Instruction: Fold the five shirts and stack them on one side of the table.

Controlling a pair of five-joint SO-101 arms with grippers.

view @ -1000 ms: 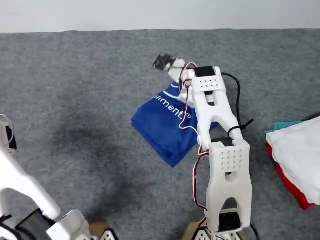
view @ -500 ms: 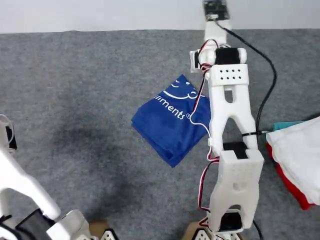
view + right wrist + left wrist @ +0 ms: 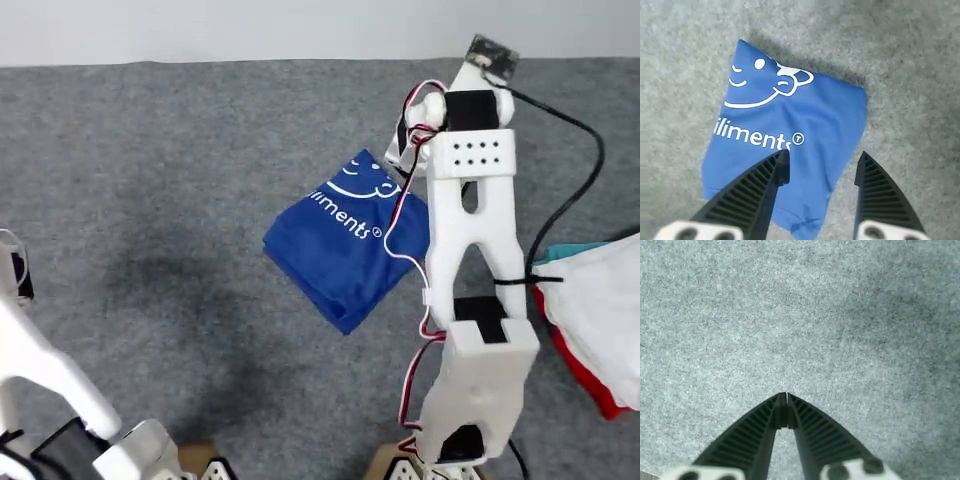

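Directly beneath the part-open, empty right claw (image 3: 823, 157) lies the folded blue shirt (image 3: 790, 105). Carrying it cleanly to the stack (image 3: 600, 300) off to that claw's side likely means pinching every layer at one edge. Meanwhile the left claw (image 3: 786, 396) is closed on nothing.

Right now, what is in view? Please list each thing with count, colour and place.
blue shirt: one, blue with white print, folded, mid-table.
stack of shirts: one, white on top, red beneath, teal edge behind; table's right edge.
table cover: one, grey, under everything.
right arm: one, white, between blue shirt and stack.
right gripper: one, black fingers, open, above the blue shirt.
left arm: one, white, near left corner.
left gripper: one, black fingers, shut, over bare cover.
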